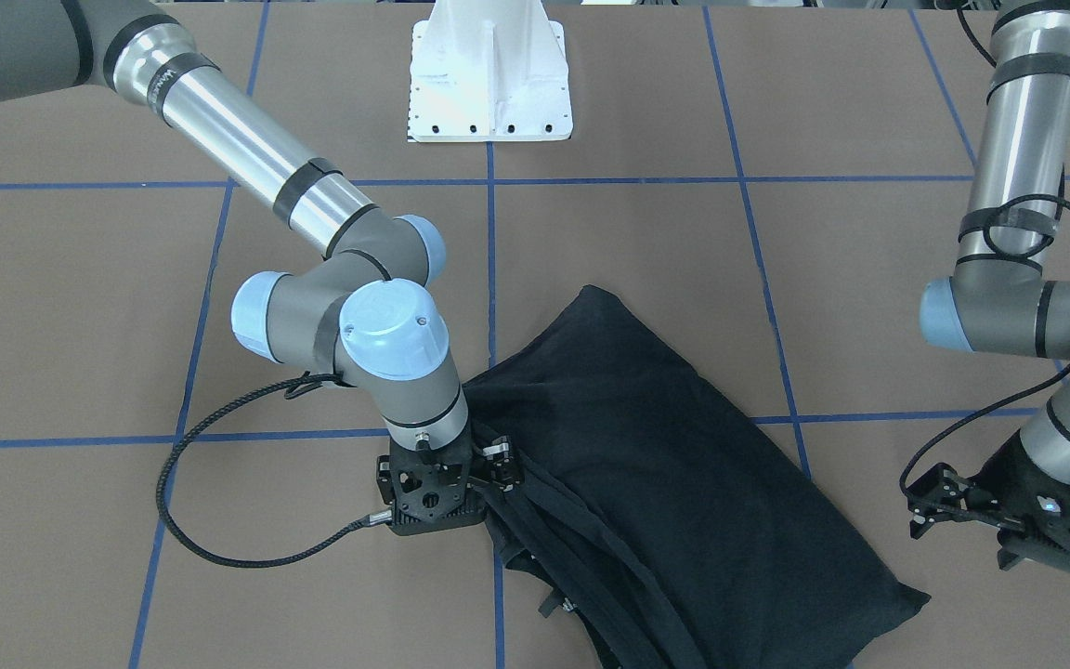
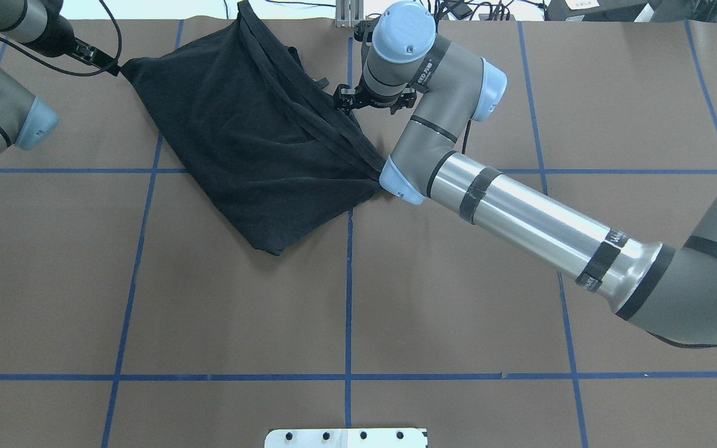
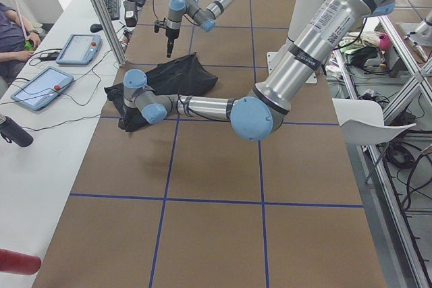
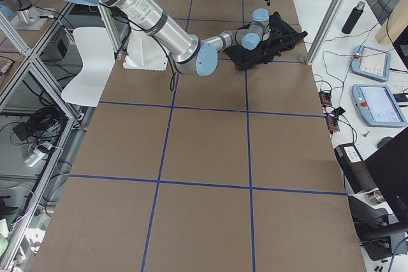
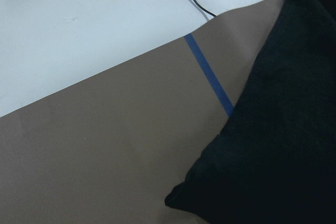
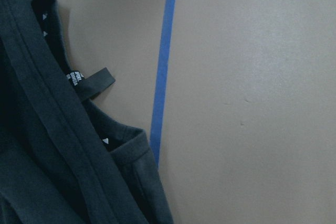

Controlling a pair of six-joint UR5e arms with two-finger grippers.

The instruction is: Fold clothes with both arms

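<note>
The clothes are one black T-shirt [image 1: 665,465] [image 2: 253,137], folded into a slanted rectangle near the table's operator-side edge, plain black side up. Its collar and label [image 6: 86,80] show in the right wrist view. My right gripper [image 1: 461,488] points down at the collar-side edge, its fingers spread open with nothing pinched between them. My left gripper [image 1: 923,506] [image 2: 106,64] hovers open just beside the shirt's outer corner [image 5: 173,200] and is apart from the cloth. Neither wrist view shows any fingers.
The white pedestal base [image 1: 489,84] stands at the robot's side. Blue tape lines [image 2: 349,280] cross the brown table. A white side bench with tablets [image 3: 40,89], cables and a dark bottle [image 3: 13,131] runs along the edge by the shirt; a seated person [image 3: 10,28] is there.
</note>
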